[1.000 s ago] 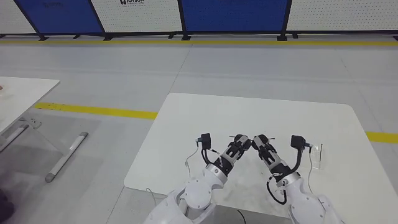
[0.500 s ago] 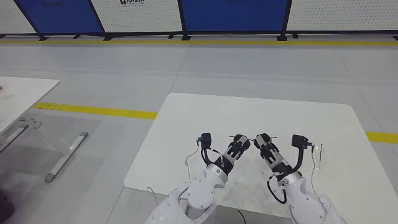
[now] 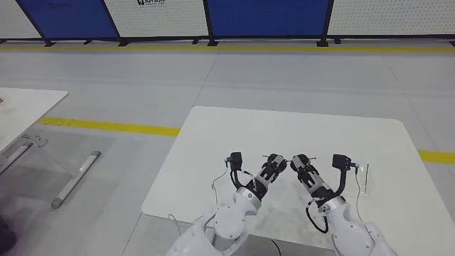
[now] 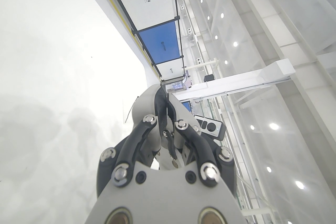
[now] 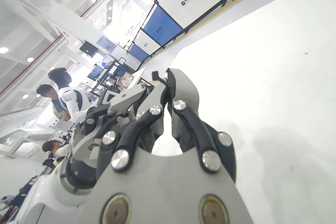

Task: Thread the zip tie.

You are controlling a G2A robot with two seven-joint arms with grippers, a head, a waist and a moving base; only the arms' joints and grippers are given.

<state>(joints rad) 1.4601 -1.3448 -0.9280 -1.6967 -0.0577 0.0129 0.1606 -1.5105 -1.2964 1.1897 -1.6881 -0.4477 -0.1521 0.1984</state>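
My two arms meet over the near half of the white table [image 3: 298, 124], tips a small gap apart. The left gripper [image 3: 276, 161] has its fingers pressed together [image 4: 162, 90], with a thin dark strip at the tips. My right gripper [image 3: 296, 161] is shut [image 5: 166, 79] on the black zip tie [image 5: 155, 75], whose short end pokes out past the fingertips. In the right wrist view the left gripper [image 5: 136, 94] sits close beside the right one. How much of the tie runs between the two grippers is hidden.
A small clear flat piece [image 3: 362, 178] lies on the table beside the right arm. The far half of the table is bare white surface. Blue and white panels [image 3: 269, 3] line the floor behind. A second white table [image 3: 25, 110] stands at the left.
The two gripper tips have drawn slightly apart, from nearly touching to a small gap. Both stay shut.
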